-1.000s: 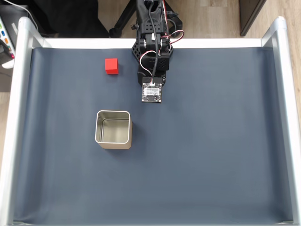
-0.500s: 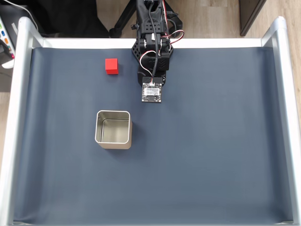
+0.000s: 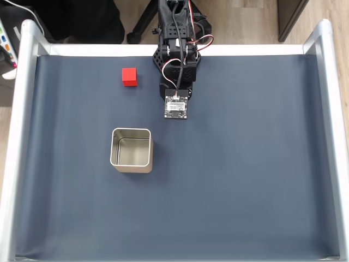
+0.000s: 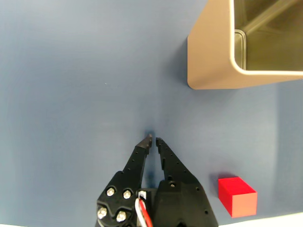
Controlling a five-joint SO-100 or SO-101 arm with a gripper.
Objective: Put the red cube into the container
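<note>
Nothing moved; red cube (image 4: 237, 196) right of closed, empty fingers (image 4: 152, 140).

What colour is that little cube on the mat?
Bright red. The red cube shows best in the fixed view, on the dark blue-grey mat.

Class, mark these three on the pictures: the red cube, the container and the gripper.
red cube (image 3: 129, 76), fixed view, on its top face.
container (image 3: 131, 130), fixed view, on its far rim.
gripper (image 4: 153, 139), wrist view, midway between the nearly closed fingertips.
</note>
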